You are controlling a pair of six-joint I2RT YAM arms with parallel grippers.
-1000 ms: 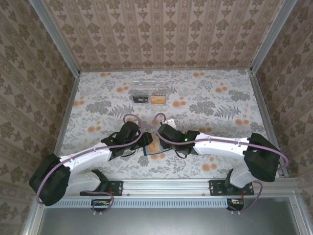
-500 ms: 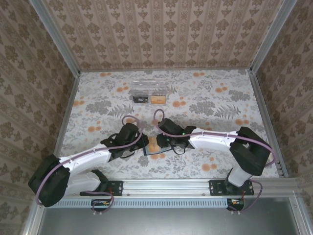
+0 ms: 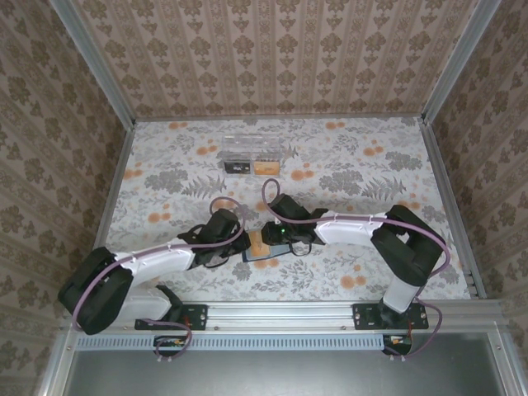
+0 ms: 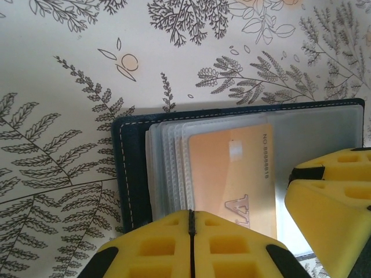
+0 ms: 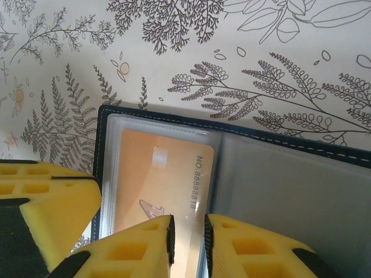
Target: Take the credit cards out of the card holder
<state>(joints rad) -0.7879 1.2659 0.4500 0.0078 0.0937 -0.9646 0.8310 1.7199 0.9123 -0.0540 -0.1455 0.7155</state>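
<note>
Extraction step: left pincer [image 4: 191, 243] clenched at card holder [image 4: 130, 168] lower edge; right pincer [image 5: 186, 240] narrowly parted over orange credit card [image 5: 156, 179], grasp unconfirmed. Next: pinch card, draw from sleeve.

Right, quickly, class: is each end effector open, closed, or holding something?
Left end effector: closed, over the card holder; whether it grips anything cannot be told.
Right end effector: narrow gap, over the orange card; grip cannot be told.

On the orange card [image 5: 156, 174] in the card holder [image 5: 290, 191]: "NO. 8888…", later digits perhaps "818".
</note>
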